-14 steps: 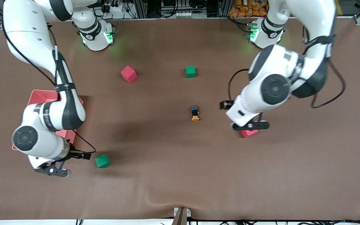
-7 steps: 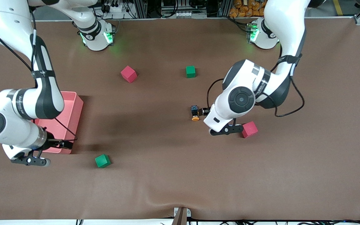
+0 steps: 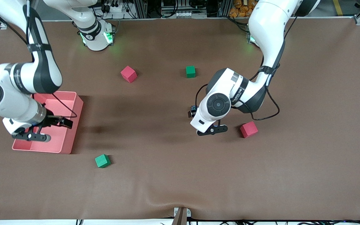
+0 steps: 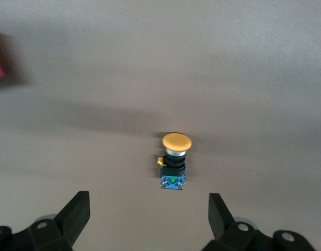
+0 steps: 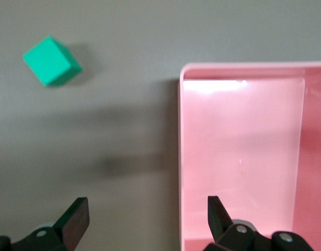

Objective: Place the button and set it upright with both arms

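Note:
The button [image 4: 172,162] lies on its side on the brown mat, with its orange cap [image 4: 176,141] pointing away from my left gripper [image 4: 149,209] and its bluish end toward it. The left gripper is open and hovers well above the mat, the button a little ahead of the gap between its fingers. In the front view the left gripper [image 3: 192,113] and wrist cover most of the button [image 3: 193,108]. My right gripper [image 5: 146,213] is open and empty. It hangs over the wall of the pink tray [image 5: 180,157], as the front view [image 3: 65,122] also shows.
The pink tray [image 3: 69,103] lies at the right arm's end. A green cube [image 3: 102,161] lies nearer the front camera than the tray and shows in the right wrist view [image 5: 50,61]. A pink-red cube [image 3: 248,129] sits beside the left hand. Another pink-red cube [image 3: 128,74] and green cube [image 3: 190,71] lie toward the bases.
The left arm swung from over the pink-red cube to the button and now covers it. The right arm moved from beside the green cube to over the pink tray.

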